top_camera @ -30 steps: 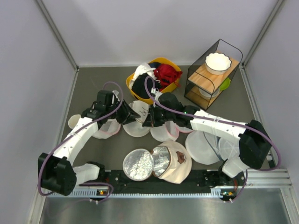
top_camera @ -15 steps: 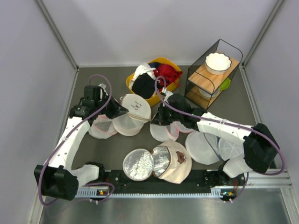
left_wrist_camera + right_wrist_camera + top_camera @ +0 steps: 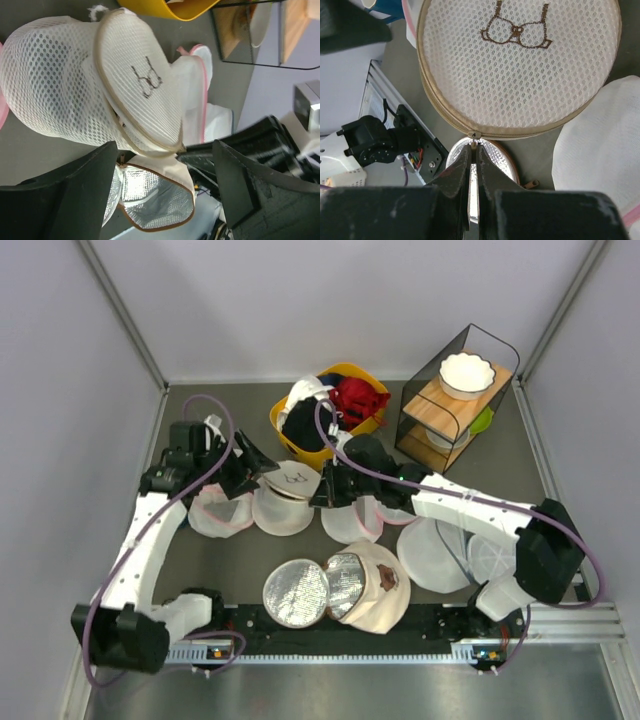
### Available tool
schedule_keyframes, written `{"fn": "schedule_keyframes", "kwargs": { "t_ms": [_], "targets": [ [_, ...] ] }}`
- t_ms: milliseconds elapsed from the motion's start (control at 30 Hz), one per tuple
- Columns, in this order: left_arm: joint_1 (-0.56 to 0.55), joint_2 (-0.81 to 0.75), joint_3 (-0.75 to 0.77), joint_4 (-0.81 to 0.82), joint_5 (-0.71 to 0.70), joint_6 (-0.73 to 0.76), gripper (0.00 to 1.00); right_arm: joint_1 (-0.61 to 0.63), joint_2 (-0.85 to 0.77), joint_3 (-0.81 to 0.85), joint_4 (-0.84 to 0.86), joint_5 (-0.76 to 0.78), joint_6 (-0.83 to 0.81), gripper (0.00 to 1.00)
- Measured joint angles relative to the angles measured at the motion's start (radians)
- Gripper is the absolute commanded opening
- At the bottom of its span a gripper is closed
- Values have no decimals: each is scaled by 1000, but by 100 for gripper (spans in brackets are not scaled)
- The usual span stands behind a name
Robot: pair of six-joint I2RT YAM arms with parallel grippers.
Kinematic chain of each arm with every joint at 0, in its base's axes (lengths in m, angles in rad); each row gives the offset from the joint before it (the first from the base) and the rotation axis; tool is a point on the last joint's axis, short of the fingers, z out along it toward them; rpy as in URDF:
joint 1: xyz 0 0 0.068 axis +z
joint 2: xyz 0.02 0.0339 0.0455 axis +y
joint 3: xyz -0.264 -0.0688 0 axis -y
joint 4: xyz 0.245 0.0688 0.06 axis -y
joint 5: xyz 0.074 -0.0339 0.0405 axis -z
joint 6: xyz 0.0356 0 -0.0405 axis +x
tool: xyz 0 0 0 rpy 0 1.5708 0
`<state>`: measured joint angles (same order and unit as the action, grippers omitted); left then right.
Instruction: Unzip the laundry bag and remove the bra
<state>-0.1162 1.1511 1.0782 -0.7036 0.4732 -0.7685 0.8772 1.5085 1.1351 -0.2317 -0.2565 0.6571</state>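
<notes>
Now laundry bag (image 3: 292, 480) sits lower, right gripper (image 3: 474, 148) pinching its zipper pull (image 3: 474, 135).

You have the laundry bag (image 3: 291, 479), a round cream-white mesh drum with a tan zip round its rim and a small dark glasses-like mark on its flat face, resting tilted on the table (image 3: 230, 565), marked face upward, zip apparently partly open, contents not discernible.

Lab test cell: plain grey panel walls (image 3: 350, 300), aluminium mounting rail (image 3: 590, 617), dark tabletop (image 3: 205, 405)
</notes>
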Motion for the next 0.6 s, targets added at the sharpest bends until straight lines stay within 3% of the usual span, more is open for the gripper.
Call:
{"fn": "schedule_keyframes", "kwargs": {
  "t_ms": [200,500,533,600],
  "targets": [
    [-14,-184,-91,-27,13,-45,84,0,26,12,-3,-8,9,0],
    [-73,-109,-190,37,40,-132,84,0,27,12,-9,-18,10,0],
    [-82,-94,-193,53,41,-143,81,0,27,12,-9,-18,10,0],
    [-97,-66,-196,93,43,-159,58,1,27,12,-10,-18,9,0]
  ]
}}
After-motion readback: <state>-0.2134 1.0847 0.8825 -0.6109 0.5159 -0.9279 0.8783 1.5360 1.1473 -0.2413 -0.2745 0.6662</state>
